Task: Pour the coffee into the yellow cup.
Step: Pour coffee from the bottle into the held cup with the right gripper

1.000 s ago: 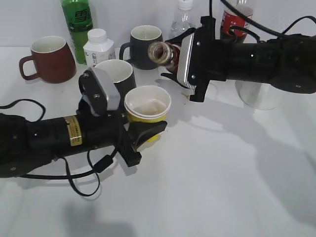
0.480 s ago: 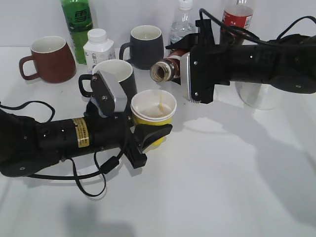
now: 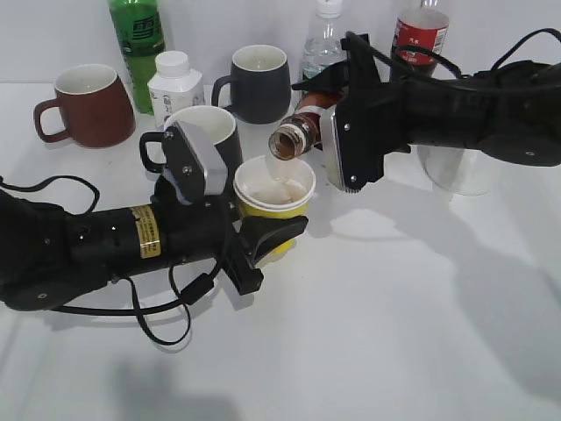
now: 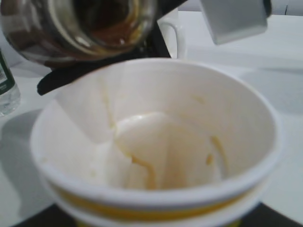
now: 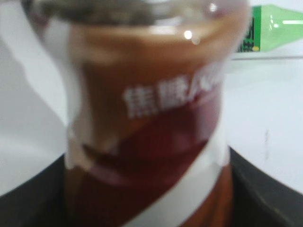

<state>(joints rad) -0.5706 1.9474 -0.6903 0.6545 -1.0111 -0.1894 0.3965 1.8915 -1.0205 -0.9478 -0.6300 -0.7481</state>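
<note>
coffee bottle (image 3: 300,130) above yellow cup (image 3: 273,195), mugs (image 3: 256,81) behind

left hand (image 3: 267,232): clamped, arm lying low | right hand (image 3: 308,110): clamped, wrist rolled sideways

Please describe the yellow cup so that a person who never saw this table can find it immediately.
On the white table, look between the two black arms, below the tilted coffee bottle. The left pincer holds the yellow cup: small, handleless, white inside, unlike the mugs behind.
</note>
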